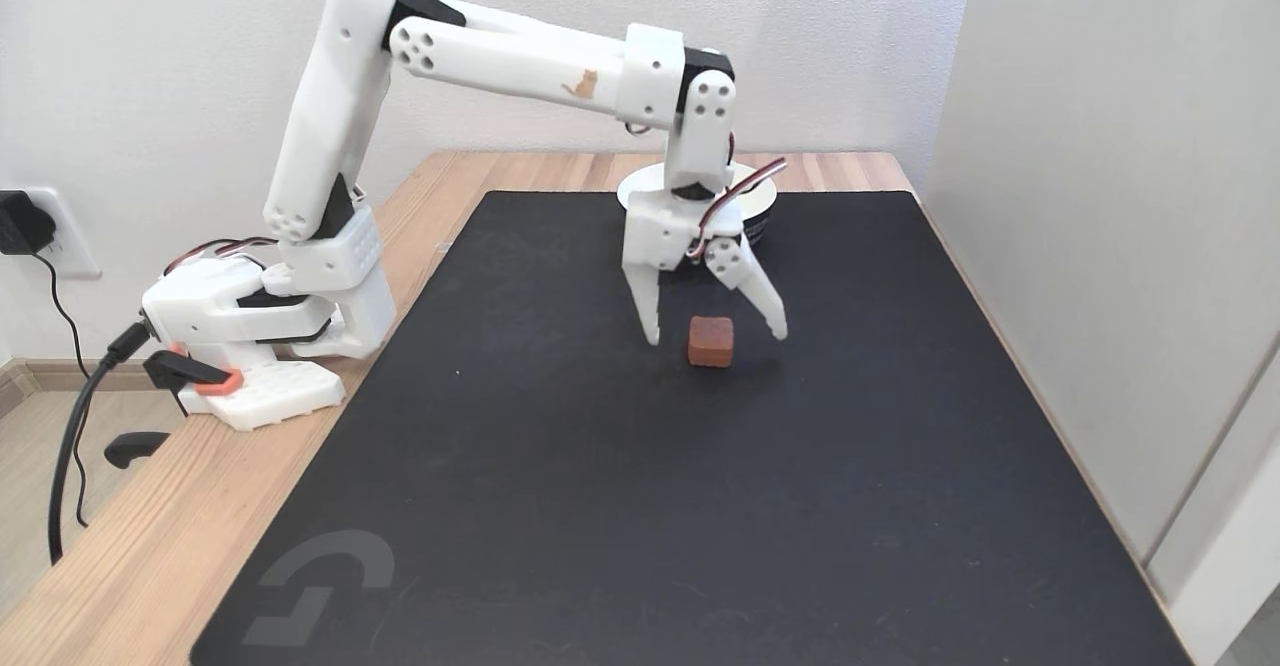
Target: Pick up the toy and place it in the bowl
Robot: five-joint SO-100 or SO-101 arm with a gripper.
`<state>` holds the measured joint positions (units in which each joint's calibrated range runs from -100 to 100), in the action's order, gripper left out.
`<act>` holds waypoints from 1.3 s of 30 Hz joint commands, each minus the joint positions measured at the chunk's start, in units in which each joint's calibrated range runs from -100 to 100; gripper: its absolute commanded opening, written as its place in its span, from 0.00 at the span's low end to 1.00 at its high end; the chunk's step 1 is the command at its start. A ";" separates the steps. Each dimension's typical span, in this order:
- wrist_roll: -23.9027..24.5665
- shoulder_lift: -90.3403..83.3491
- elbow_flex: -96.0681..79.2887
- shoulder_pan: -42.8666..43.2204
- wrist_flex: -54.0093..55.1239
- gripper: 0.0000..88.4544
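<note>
Where the frame's lower half lies nearest the camera, a black desk mat (700, 506) covers most of a light wooden table (150, 546), with a grey logo printed at its lower left corner. Farther in, just right of the frame's centre, the toy (711, 341), a small reddish-brown cube with rounded edges, sits flat on the mat. Straddling it from above, the white gripper (716, 331) points downward with its fingers spread wide: one fingertip (652, 331) hangs to the left of the cube and the other (777, 324) to its right, neither touching it, their ends level with the cube's upper part. At mid left, the arm's white base (265, 346) is fixed to the table edge with an orange and black clamp, and a dark cable trails down from it. Behind the gripper, near the mat's far edge at upper centre, stands the bowl (650, 186), white inside and dark outside, partly hidden by the wrist. Beyond that rise a pale wall and, at far left, a wall socket (60, 236) with a black plug.
</note>
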<state>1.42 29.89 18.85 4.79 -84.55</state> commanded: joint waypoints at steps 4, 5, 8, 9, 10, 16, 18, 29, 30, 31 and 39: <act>-0.16 5.83 5.98 0.86 0.05 0.49; -0.16 6.16 5.98 0.86 0.05 0.49; -0.16 6.25 5.80 0.94 -0.55 0.48; -0.16 6.25 5.80 0.94 -0.55 0.45; -0.16 6.25 5.80 0.94 -0.29 0.41; -0.16 6.25 5.89 0.36 0.13 0.08; -0.16 5.66 5.53 0.36 0.13 0.07; -0.32 -0.84 5.80 1.20 0.13 0.02; -0.32 -3.01 5.71 1.61 0.22 0.02; -0.22 -5.26 5.71 2.20 0.55 0.02; 2.39 -32.27 -8.17 10.06 15.03 0.02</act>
<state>1.42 11.91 17.81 11.36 -76.53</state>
